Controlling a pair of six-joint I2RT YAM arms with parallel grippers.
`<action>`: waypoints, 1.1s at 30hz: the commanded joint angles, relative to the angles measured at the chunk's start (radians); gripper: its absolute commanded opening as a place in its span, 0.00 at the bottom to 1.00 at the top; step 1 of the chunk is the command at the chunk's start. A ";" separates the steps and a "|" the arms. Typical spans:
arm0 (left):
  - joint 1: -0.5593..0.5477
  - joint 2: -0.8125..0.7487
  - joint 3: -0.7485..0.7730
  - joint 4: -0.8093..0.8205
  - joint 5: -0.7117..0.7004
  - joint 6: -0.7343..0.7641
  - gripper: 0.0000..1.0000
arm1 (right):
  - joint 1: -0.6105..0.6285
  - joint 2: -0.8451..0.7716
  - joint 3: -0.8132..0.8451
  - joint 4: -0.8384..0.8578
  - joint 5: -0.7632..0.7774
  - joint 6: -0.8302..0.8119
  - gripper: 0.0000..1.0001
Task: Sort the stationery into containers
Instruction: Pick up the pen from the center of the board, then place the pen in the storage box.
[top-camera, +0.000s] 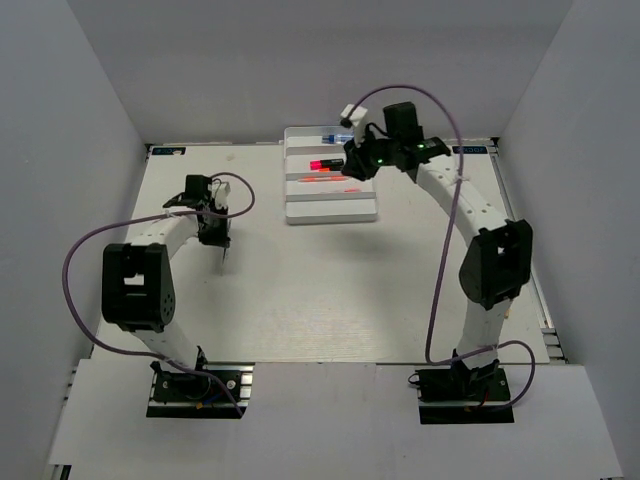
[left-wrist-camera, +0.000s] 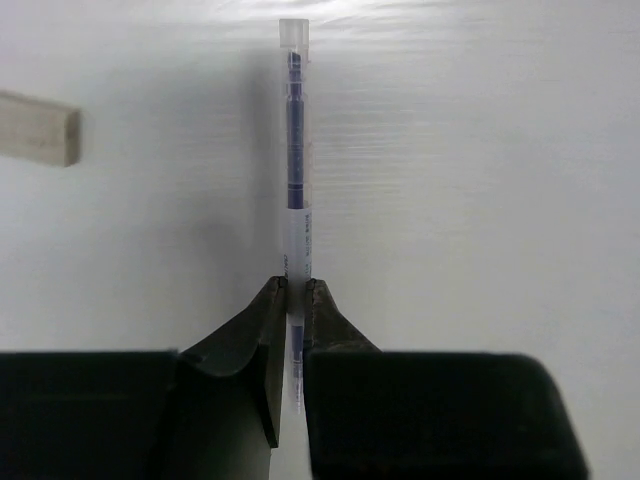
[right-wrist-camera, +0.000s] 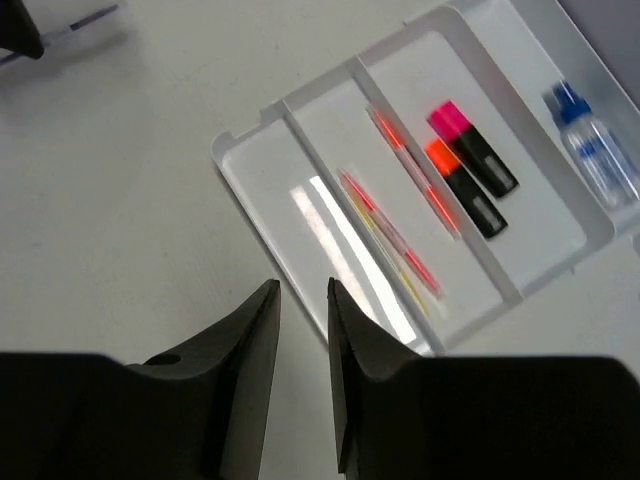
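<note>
My left gripper (left-wrist-camera: 296, 290) is shut on the near end of the thin pale pen (left-wrist-camera: 294, 150), which points away over the table; both show left of centre in the top view (top-camera: 222, 243). The tan eraser block (left-wrist-camera: 35, 128) lies to the pen's left. My right gripper (right-wrist-camera: 303, 290) is open a little and empty, hovering above the right side of the white tray (right-wrist-camera: 262, 187). The tray's rows hold the pink marker (right-wrist-camera: 470, 145), the orange marker (right-wrist-camera: 460, 185), two thin pink-orange sticks (right-wrist-camera: 410, 170) (right-wrist-camera: 385, 230) and the blue-capped bottle (right-wrist-camera: 590, 150).
The tray (top-camera: 330, 208) sits at the back centre of the table, with the right arm (top-camera: 470, 200) arching over its right side. Grey walls close the table on three sides. A purple cable loops from each arm.
</note>
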 joint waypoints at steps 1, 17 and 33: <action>-0.044 -0.148 0.103 -0.003 0.249 0.129 0.04 | -0.103 -0.144 -0.077 0.078 -0.020 0.239 0.31; -0.303 0.570 1.159 -0.285 0.512 0.756 0.00 | -0.423 -0.449 -0.511 0.077 -0.088 0.380 0.30; -0.381 0.622 1.007 0.042 0.377 1.075 0.00 | -0.508 -0.485 -0.610 0.098 -0.146 0.362 0.29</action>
